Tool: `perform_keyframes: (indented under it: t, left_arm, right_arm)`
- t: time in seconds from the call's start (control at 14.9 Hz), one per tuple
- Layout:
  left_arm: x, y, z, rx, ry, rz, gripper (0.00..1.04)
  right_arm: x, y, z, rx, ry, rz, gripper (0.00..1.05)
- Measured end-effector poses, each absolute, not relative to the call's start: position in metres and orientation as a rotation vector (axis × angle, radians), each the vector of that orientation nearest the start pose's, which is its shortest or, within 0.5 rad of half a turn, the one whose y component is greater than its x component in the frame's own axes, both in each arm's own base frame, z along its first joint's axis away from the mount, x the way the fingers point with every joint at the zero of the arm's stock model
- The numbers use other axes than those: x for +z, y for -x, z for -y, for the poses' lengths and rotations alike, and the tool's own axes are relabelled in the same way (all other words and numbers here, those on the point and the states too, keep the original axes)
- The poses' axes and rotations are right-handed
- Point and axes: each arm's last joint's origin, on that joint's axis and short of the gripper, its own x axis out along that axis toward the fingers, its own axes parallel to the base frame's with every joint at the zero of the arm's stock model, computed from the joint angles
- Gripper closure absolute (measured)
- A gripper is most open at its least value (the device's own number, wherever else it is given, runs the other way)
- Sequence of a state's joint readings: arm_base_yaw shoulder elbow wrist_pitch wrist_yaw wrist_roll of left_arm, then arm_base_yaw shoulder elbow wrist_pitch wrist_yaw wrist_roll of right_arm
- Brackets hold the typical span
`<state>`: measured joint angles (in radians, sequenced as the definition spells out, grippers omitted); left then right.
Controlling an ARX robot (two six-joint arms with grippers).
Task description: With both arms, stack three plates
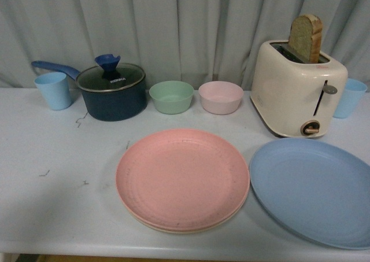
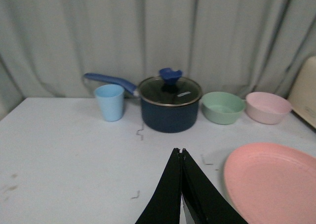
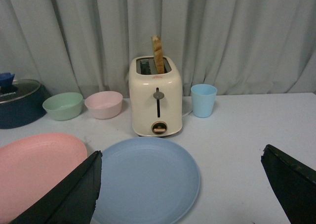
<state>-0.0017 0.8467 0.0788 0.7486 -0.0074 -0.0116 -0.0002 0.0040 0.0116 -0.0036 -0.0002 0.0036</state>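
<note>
Front view: a pale grey bench point(image 1: 58, 204) stands before a grey curtain point(image 1: 173, 25). At the middle of the front edge, a large round matte pink plate point(image 1: 182, 178) lies on a beige plate point(image 1: 191, 231) of equal size, which shows only as a thin rim. Toward the front right corner, a large round matte blue plate point(image 1: 315, 192) lies alone, just beside the pair and not touching it. Along the back edge stand a dark blue lidded saucepan point(image 1: 113, 94), a small green bowl point(image 1: 171, 96), a small pink bowl point(image 1: 221, 96) and a cream toaster point(image 1: 295, 88) holding a bread slice point(image 1: 305, 37). Neither arm shows.

Left wrist view: the black left gripper point(image 2: 180, 152) has its fingers pressed together on nothing, over bare bench beside the pink plate.

Right wrist view: the black right gripper point(image 3: 181, 157) has its jaws spread wide and empty, poised over the blue plate.

Two plates appear stacked, so the third is likely the step in hand. The right gripper would need to pinch the blue plate's low rim, lift it, carry it toward the middle and set it centred on the pink one.
</note>
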Motion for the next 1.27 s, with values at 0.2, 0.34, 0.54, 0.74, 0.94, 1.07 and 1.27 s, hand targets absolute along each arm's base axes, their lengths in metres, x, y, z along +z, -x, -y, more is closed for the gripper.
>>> perform_keyframes:
  t: [0.2, 0.34, 0.54, 0.74, 0.94, 1.07, 1.27]
  left_arm:
    - [0.159, -0.145, 0.0, -0.001, 0.011, -0.038, 1.03]
    - [0.165, -0.139, 0.0, 0.0, 0.011, -0.004, 1.03]
    - [0.167, -0.132, 0.0, 0.0, 0.011, -0.002, 1.03]
    - [0.17, -0.124, 0.0, 0.0, 0.011, 0.008, 1.03]
    - [0.17, -0.113, 0.0, 0.0, 0.011, 0.012, 1.03]
    - [0.17, -0.11, 0.0, 0.0, 0.011, 0.01, 1.03]
    - [0.169, -0.107, 0.0, 0.0, 0.011, 0.001, 1.03]
  right_arm:
    - [0.167, -0.097, 0.0, 0.0, -0.004, 0.004, 0.06]
    - [0.167, -0.097, 0.0, 0.0, -0.003, 0.004, 0.06]
    - [0.167, -0.097, 0.0, 0.0, -0.004, 0.004, 0.06]
    - [0.167, -0.097, 0.0, 0.0, -0.004, 0.004, 0.06]
    - [0.167, -0.097, 0.0, 0.0, -0.004, 0.004, 0.06]
    - [0.167, -0.097, 0.0, 0.0, -0.004, 0.004, 0.06]
    - [0.167, -0.097, 0.0, 0.0, -0.004, 0.004, 0.06]
